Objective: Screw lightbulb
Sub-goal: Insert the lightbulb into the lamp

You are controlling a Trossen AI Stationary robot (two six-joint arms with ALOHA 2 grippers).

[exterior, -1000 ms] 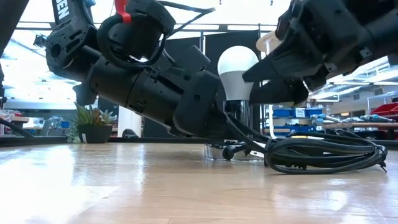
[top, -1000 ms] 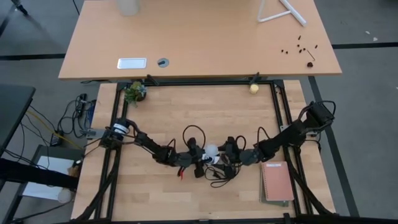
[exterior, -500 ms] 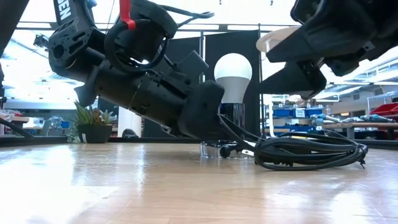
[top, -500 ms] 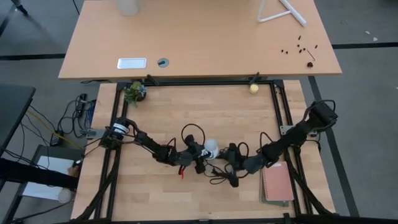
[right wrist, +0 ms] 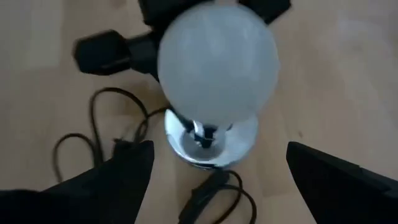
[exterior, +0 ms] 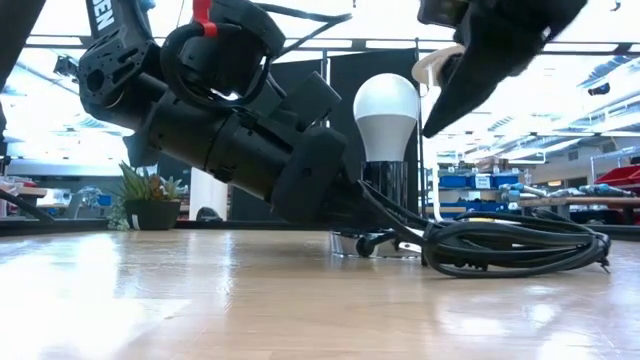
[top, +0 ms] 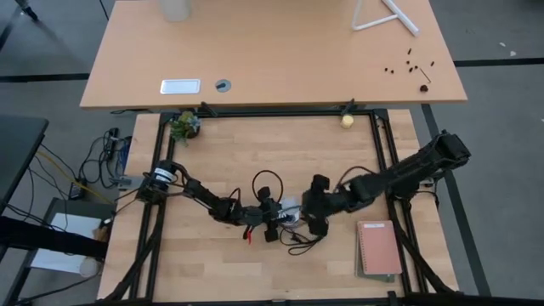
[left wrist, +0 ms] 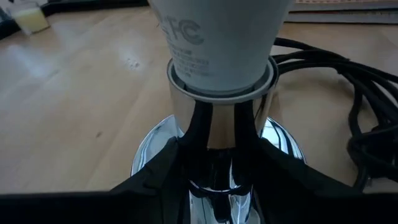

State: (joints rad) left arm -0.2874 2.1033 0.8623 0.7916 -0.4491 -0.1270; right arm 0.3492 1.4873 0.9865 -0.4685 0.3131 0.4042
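The white lightbulb (exterior: 388, 108) stands upright with its base in the collar of the chrome socket (exterior: 385, 195), whose round foot (right wrist: 211, 142) rests on the table. The lightbulb also shows in the left wrist view (left wrist: 217, 37) and the right wrist view (right wrist: 217, 62). My left gripper (left wrist: 217, 155) lies low on the table, shut on the socket's stem. My right gripper (right wrist: 219, 152) hangs above the lightbulb, pointing down, open and wide apart, touching nothing; in the high view my right gripper (top: 314, 212) is just right of the lightbulb (top: 291, 208). My left gripper pinches the socket's chrome stem (left wrist: 217, 134) between its two fingers (left wrist: 163, 168), below the collar that holds the lightbulb. The fingers come in level from the table's left side and lie across the stem. The socket stands upright with its foot on the table.
The socket's black cord lies coiled (exterior: 510, 245) beside the foot, toward the near edge (top: 297, 242). A pinkish notebook (top: 378, 248) lies at the near right. A small plant (top: 184, 126) and a yellowish ball (top: 347, 121) sit at the far edge.
My right gripper has drawn away from the lightbulb's right side, risen and tipped to point down over the lightbulb. The lightbulb and socket stay upright in my left gripper's hold.
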